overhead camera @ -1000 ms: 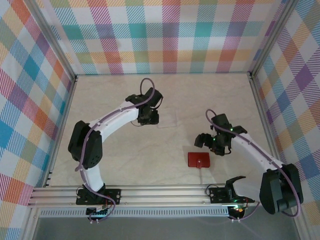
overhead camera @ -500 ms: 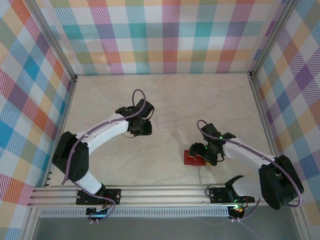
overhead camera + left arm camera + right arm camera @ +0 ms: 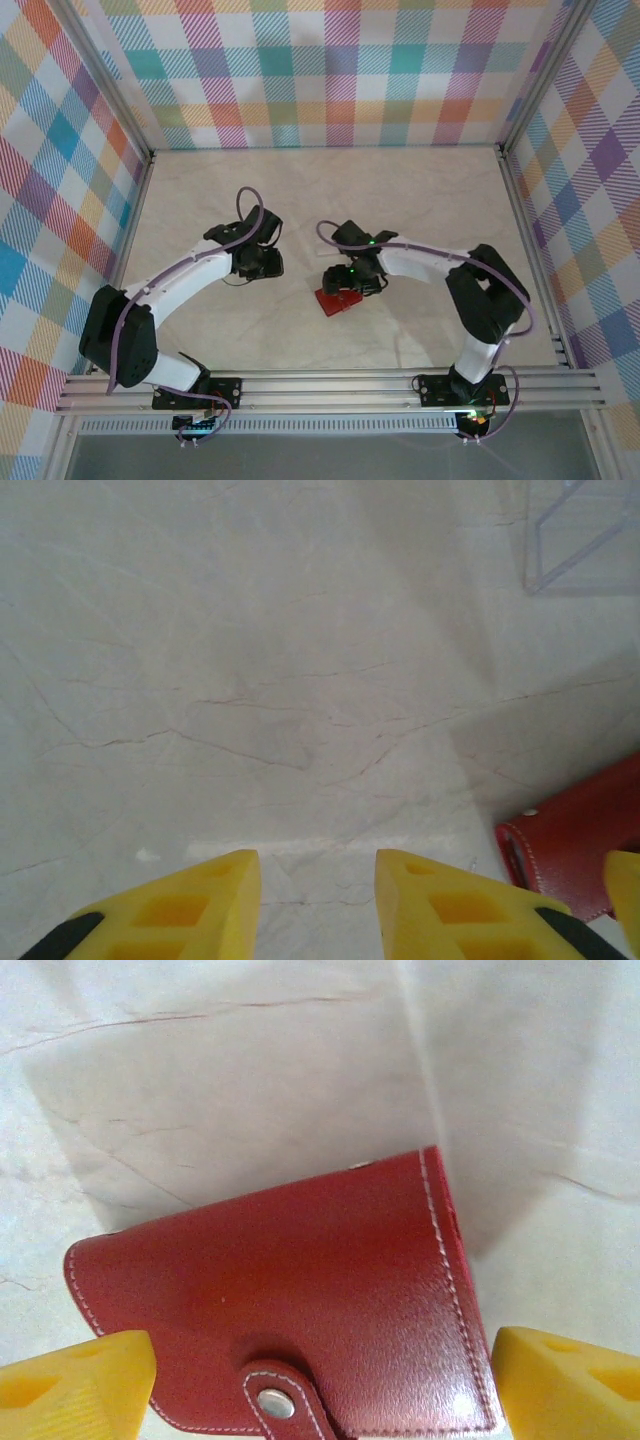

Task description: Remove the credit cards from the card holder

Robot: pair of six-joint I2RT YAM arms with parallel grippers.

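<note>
The red card holder (image 3: 335, 300) is closed, its snap tab (image 3: 272, 1403) fastened over the front. The credit cards are hidden. My right gripper (image 3: 352, 285) reaches in from the right and is open around the holder (image 3: 280, 1300), one yellow finger at each short side. A shadow lies on the table beyond the holder. My left gripper (image 3: 262, 262) hovers just left of it, open, with bare table between its fingers (image 3: 318, 880). In the left wrist view a corner of the holder (image 3: 580, 840) shows at the lower right.
A clear plastic tray (image 3: 580, 540) lies on the pale marble-patterned table (image 3: 420, 200), beyond the left gripper. Checked walls with metal posts close the table at the back and both sides. A metal rail (image 3: 330, 385) runs along the near edge.
My right gripper came down on the card holder and has pushed it left toward the table's middle. The left arm has drawn back toward the near left.
</note>
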